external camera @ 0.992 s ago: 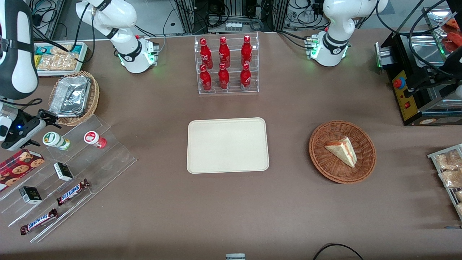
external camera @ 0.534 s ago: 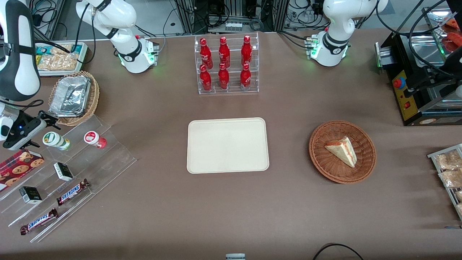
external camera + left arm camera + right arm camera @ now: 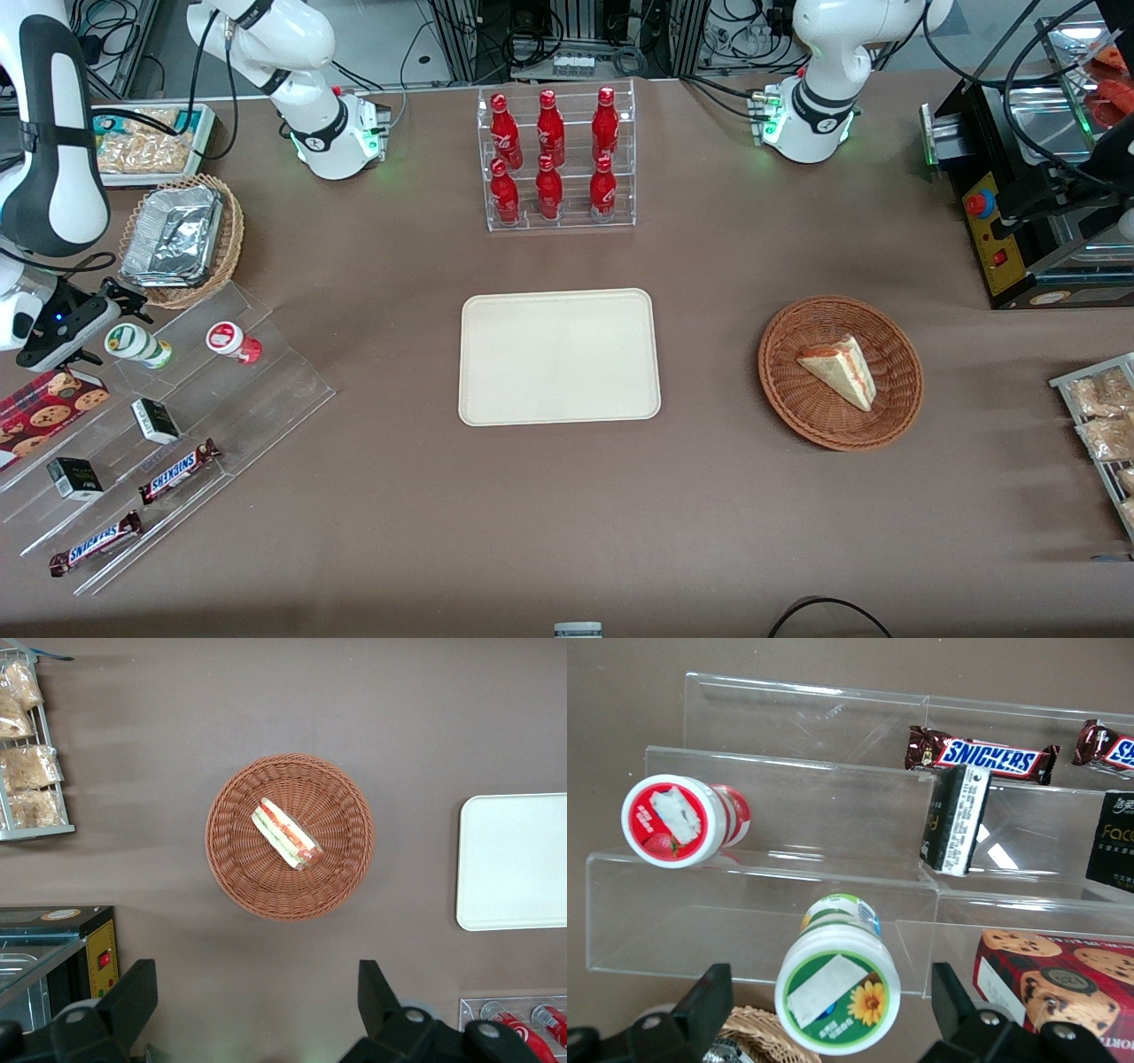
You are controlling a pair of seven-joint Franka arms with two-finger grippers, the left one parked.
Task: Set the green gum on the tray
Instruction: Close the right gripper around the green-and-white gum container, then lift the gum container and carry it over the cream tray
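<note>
From the front, the small white cylindrical green gum bottle with its green-marked lid point(image 3: 135, 344) is seen on the top step of the clear acrylic stepped rack point(image 3: 221, 390), toward the working arm's end of the brown tabletop point(image 3: 549, 514). The black two-finger tool point(image 3: 89, 321) is poised just beside it, nothing held. The flat cream-beige rectangular tray point(image 3: 559, 356) is seen bare, well apart.

At the right wrist, the green gum point(image 3: 838, 988) is framed between the spread fingers point(image 3: 700, 1005), jaws wide open, no contact visible. The red-lidded bottle point(image 3: 679, 819) is left alongside. Grasp, carry and placement are all judged outstanding.
</note>
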